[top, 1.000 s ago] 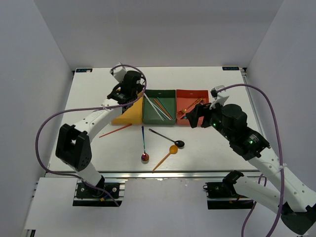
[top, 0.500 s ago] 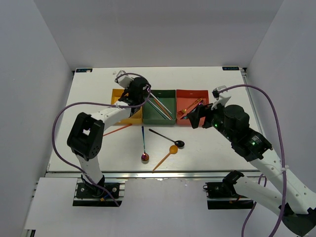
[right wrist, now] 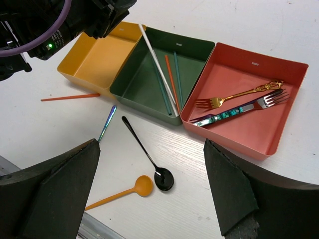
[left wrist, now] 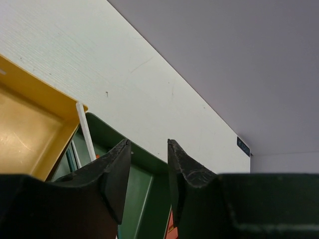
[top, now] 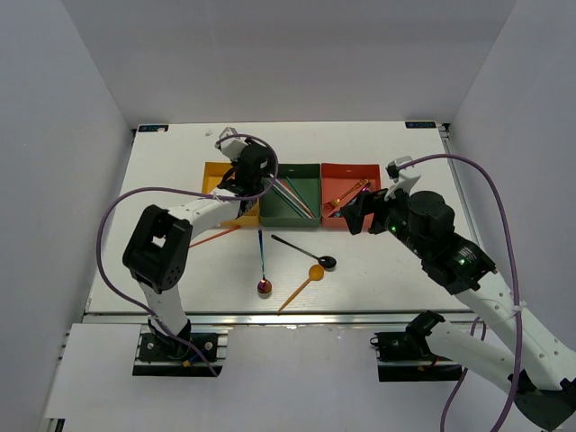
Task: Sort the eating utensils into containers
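The yellow tray (top: 214, 173), the green tray (top: 301, 173) and the red tray (top: 360, 171) stand in a row. My left gripper (top: 254, 174) hovers over the border between the yellow and green trays, jaws slightly apart and empty (left wrist: 148, 142). A white chopstick (left wrist: 85, 130) leans on the green tray's rim (right wrist: 158, 67) among green and orange chopsticks. A gold fork (right wrist: 239, 94) and an iridescent fork (right wrist: 239, 110) lie in the red tray (right wrist: 279, 139). My right gripper (top: 354, 211) is wide open and empty, high above the black spoon (right wrist: 147, 157).
On the table in front of the trays lie a black spoon (top: 306, 250), an orange spoon (top: 301, 283), an iridescent spoon (top: 261, 261) and a red-orange chopstick (top: 211, 238). The left arm's purple cable loops over the table's left side.
My left gripper has moved slightly right and down, staying near the yellow-green border. The white chopstick now rests in the green tray. The right arm has barely moved.
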